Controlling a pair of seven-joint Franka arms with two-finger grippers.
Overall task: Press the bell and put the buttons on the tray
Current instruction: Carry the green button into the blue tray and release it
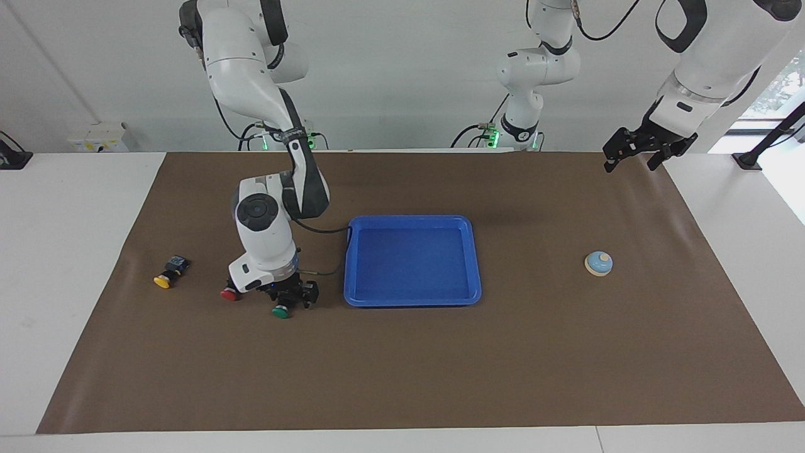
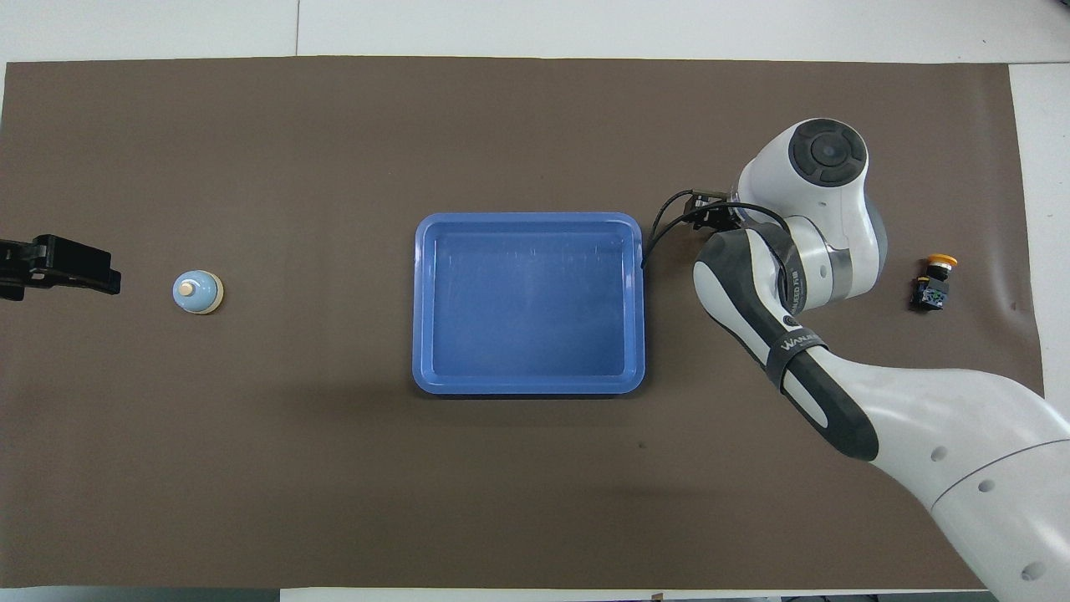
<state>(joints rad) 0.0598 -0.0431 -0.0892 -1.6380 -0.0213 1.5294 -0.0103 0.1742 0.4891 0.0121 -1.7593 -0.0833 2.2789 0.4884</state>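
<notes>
The blue tray (image 1: 412, 302) lies mid-table and holds nothing; it also shows in the overhead view (image 2: 528, 219). The green button (image 1: 281, 311) lies beside the tray toward the right arm's end. My right gripper (image 1: 290, 296) is down at the mat, right at the green button's black body. The red button (image 1: 228, 294) peeks out beside the wrist. The yellow button (image 1: 165, 277) lies farther toward that end, also in the overhead view (image 2: 933, 284). The bell (image 1: 598, 263) sits toward the left arm's end. My left gripper (image 1: 632, 154) hangs open in the air, well apart from it.
A brown mat (image 1: 402, 377) covers the table. My right arm (image 2: 786, 276) hides the green and red buttons in the overhead view. The left gripper (image 2: 58, 266) shows there beside the bell (image 2: 196, 292).
</notes>
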